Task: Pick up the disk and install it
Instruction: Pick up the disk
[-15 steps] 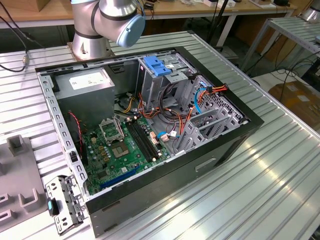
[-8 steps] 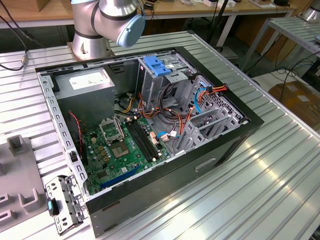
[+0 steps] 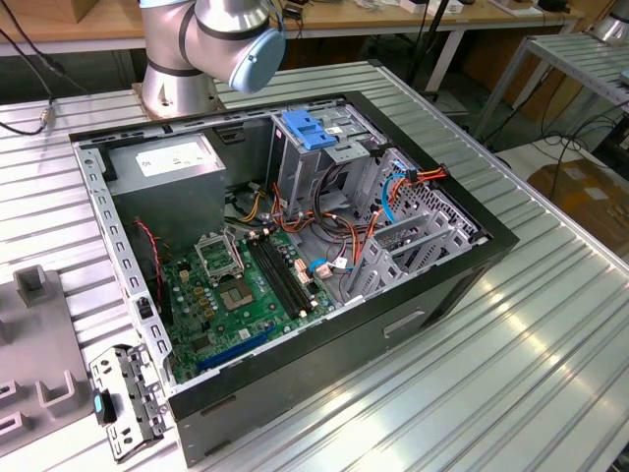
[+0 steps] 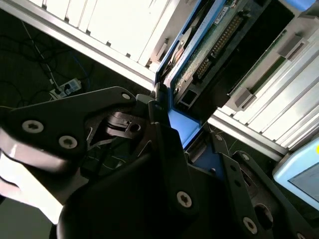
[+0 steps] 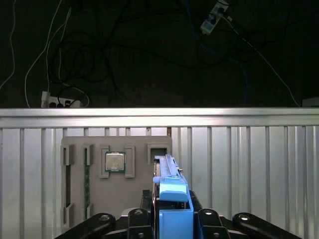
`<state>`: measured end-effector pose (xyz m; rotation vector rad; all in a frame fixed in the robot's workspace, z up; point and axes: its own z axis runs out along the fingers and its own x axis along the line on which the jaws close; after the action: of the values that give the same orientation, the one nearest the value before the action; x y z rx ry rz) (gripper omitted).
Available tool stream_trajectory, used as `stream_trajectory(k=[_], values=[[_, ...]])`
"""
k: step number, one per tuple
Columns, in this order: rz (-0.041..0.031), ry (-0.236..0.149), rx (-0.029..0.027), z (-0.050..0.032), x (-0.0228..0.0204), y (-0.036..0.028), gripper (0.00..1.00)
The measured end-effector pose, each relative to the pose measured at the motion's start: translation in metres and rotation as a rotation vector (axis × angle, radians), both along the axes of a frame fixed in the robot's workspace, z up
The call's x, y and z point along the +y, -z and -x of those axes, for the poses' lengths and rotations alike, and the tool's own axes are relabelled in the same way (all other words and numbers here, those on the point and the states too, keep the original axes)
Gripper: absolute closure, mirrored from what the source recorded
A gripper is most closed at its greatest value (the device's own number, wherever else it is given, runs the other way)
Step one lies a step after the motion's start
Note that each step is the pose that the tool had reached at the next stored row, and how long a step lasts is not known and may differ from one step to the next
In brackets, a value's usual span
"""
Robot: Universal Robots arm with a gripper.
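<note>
In both wrist views my gripper [image 5: 172, 211] [image 4: 172, 117] is shut on the disk [image 5: 168, 172], which stands edge-on between the black fingers [image 5: 142, 216]. Its blue carrier rail [image 5: 174, 201] sits right at the grip. The second wrist view looks along the disk's [image 4: 212, 42] green circuit-board side, with the blue rail [image 4: 180, 127] running into the jaws. The disk hangs over the ribbed metal table, above a grey fixture plate [image 5: 117, 196]. In the exterior view the open computer case [image 3: 413, 324] lies on the table, its metal drive cage [image 3: 339, 147] topped by a blue latch [image 3: 308, 129].
The arm's base and blue-capped joint [image 3: 211, 39] stand behind the case. A grey power-supply box [image 3: 167, 162] and the motherboard [image 3: 241, 285] fill the case's left side. The fixture plate holds a processor chip [image 5: 114, 162]. Past the table edge [image 5: 159, 115], cables and power strips [image 5: 60, 102] lie on the floor.
</note>
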<state>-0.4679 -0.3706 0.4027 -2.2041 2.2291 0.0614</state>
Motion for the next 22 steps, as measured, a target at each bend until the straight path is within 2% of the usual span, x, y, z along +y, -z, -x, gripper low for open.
stream_trajectory(k=[22], values=[[0.0000,0.000,0.0001,0.0000,0.0000,-0.0088,0.63]])
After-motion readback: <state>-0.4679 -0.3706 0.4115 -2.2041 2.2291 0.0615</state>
